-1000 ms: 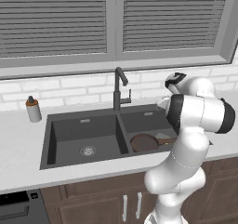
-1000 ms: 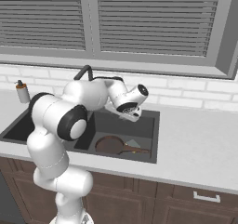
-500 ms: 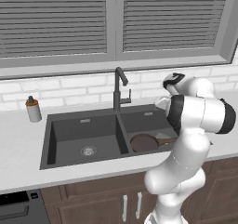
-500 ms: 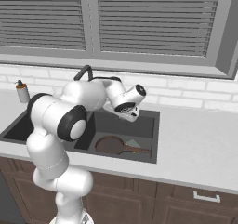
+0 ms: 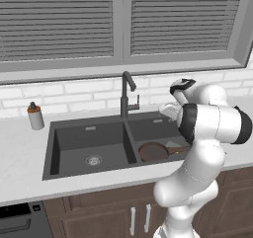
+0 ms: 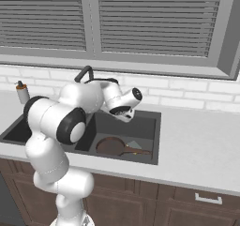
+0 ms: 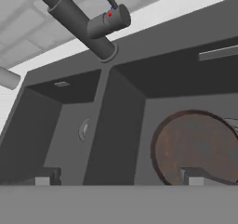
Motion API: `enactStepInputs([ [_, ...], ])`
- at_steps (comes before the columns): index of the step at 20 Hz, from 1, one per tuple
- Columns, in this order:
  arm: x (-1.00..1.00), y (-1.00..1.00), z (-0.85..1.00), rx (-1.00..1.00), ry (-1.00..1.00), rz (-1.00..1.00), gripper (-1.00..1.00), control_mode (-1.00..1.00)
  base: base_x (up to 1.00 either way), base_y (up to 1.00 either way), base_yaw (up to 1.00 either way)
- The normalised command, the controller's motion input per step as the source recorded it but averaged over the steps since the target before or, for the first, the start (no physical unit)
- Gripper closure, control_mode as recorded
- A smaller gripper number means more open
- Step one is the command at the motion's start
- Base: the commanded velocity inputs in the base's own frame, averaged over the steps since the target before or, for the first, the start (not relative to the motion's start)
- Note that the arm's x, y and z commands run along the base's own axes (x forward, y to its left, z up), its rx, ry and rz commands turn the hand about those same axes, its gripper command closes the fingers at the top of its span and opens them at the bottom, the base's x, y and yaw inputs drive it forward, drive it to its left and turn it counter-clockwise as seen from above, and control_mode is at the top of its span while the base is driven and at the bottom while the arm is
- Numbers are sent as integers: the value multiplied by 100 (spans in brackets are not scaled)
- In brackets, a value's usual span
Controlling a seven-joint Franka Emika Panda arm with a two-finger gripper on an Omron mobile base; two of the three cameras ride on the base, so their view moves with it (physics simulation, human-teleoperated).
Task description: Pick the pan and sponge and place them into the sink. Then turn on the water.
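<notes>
While gripper (image 7: 118, 179) hangs over sink (image 5: 59, 138), jaws spread wide, nothing held; fingertips (image 7: 44, 177) straddle divider between two basins. One pan (image 6: 111, 146) flat on right basin floor, handle toward right wall, pale wedge just beside it, too small to identify. Left basin bare around drain (image 5: 93, 159). One faucet (image 5: 126, 96) behind divider. One soap bottle (image 5: 34, 116) on counter far left. No readable writing.

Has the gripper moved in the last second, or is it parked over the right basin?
Yes, slightly. In the right base view the gripper has drifted a touch left, toward the faucet, above the pan in the sink.
</notes>
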Motion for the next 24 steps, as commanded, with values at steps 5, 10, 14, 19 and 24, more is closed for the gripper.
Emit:
enactStepInputs([
  [5, 0, 23, 0, 1, -4, -9, -100, -100, 0, 0, 0],
  [10, 6, 18, 0, 1, -3, -13, -100, -100, 0, 0, 0],
  [14, 9, 17, 0, 4, -4, -11, -100, -100, 0, 0, 0],
  [19, 12, 17, 0, 7, -3, -8, -100, -100, 0, 0, 0],
  [24, 25, 2, 0, 1, 1, -3, -100, -100, 0, 0, 0],
])
